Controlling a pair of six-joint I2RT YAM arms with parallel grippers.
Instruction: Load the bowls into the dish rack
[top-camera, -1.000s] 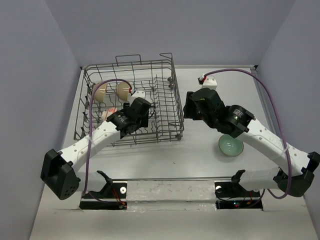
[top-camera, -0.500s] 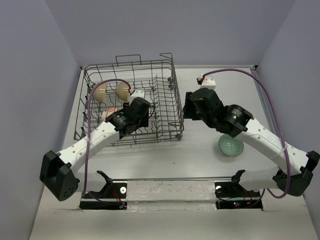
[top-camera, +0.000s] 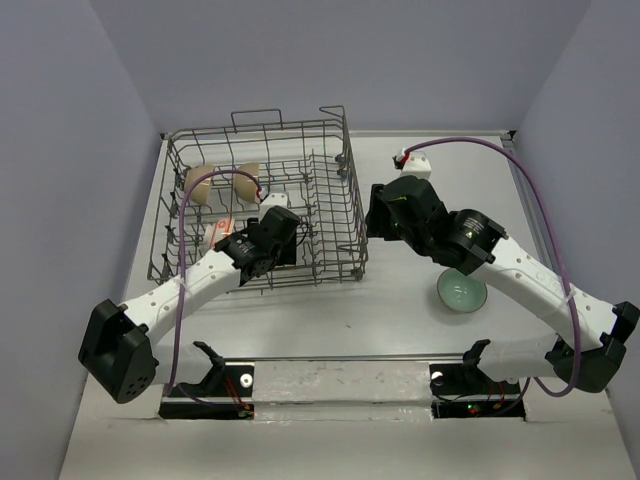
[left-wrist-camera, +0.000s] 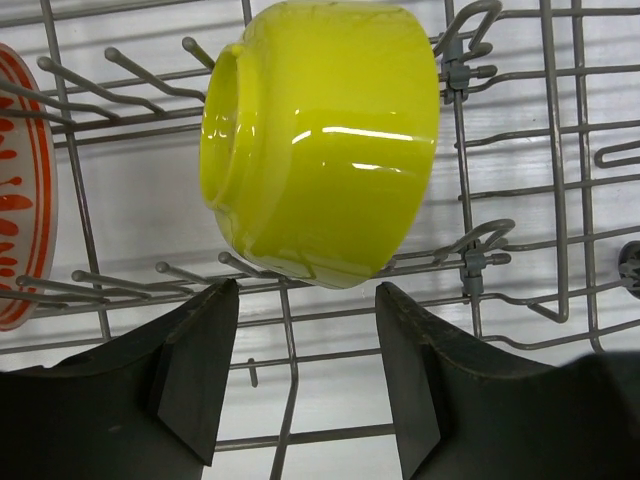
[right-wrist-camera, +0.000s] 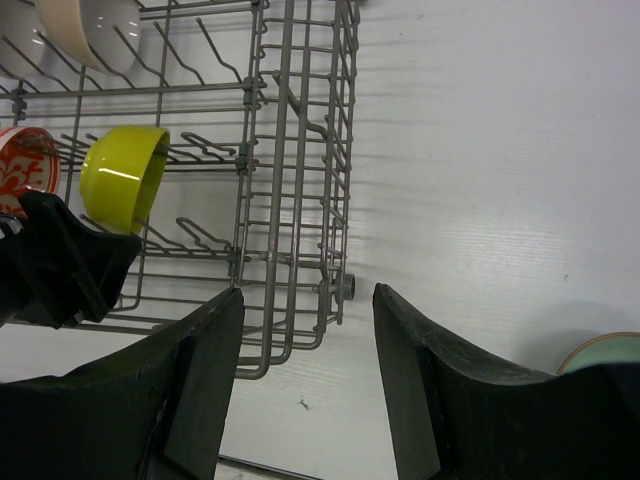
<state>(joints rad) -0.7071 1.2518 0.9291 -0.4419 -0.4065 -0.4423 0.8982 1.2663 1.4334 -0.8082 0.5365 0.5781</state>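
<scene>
the pale green bowl (top-camera: 461, 292) sits on the table off the near right corner of the dish rack (top-camera: 350, 200), well apart from it and not yet loaded. the right gripper (right-wrist-camera: 307, 300) hovers just outside the rack's right wall, jaws wide and empty. the left gripper (left-wrist-camera: 305, 320) is inside the rack, close to its near wall. over the last second it has drawn back toward that wall, and its jaws are wide with nothing between them. just beyond it, the yellow-green bowl (left-wrist-camera: 320, 140) stands on edge among the tines, clear of both fingers, so i judge this bowl placed and released. left of it in the rack stands the orange-and-white patterned bowl (left-wrist-camera: 15, 190). the two cream bowls (top-camera: 200, 183) stand in the rack's far left corner. four of five bowls are in the rack; only the pale green bowl remains, and it lies on the right arm's side of the rack.
</scene>
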